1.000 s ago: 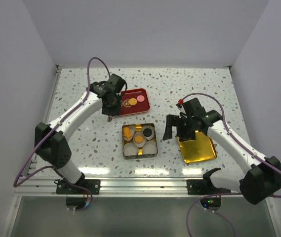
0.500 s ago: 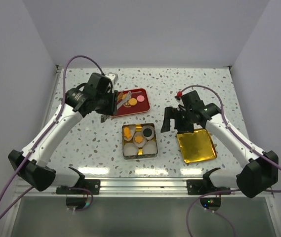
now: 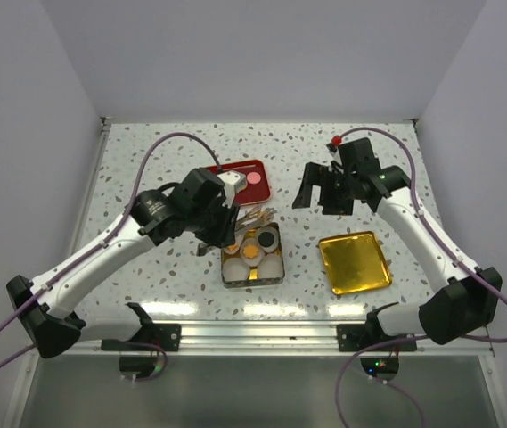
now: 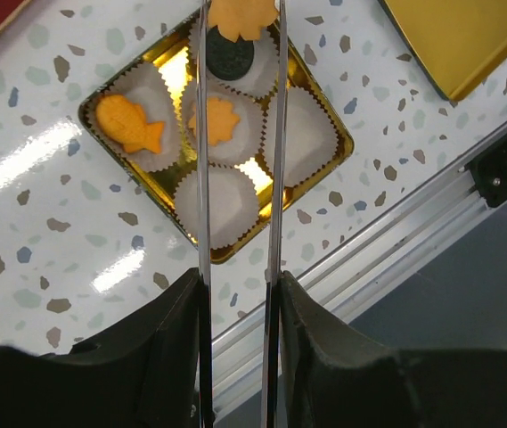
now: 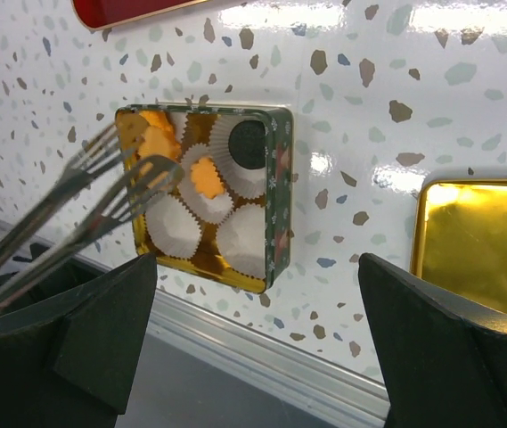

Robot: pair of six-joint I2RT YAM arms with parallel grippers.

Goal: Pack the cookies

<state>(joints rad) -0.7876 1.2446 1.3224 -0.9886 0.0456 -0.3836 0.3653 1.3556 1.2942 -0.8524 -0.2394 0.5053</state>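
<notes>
The left pincer point(image 4: 238, 308) is clenching a pair of metal tongs point(image 4: 203, 178) and holding them over the square tin point(image 5: 280, 196) near the middle of the desk point(image 3: 280, 143). An orange cookie point(image 4: 242, 12) appears to be pinched between the tong tips, though the wrist view is cutting it off at the top edge. Inside the tin, white paper cups point(image 4: 222, 201) are carrying a fish-shaped orange cookie point(image 4: 128, 125), a flower-shaped orange cookie point(image 4: 215, 120) and a dark cookie point(image 4: 229, 56). A pink cookie point(image 3: 254, 177) is lying on the red tray point(image 3: 249, 167) behind the tin. The right pincer point(image 3: 323, 189) is hanging released, jaws spread wide and grasping nothing, above the desk beyond the gold lid point(image 3: 354, 263), which is lying flat to the tin's right
</notes>
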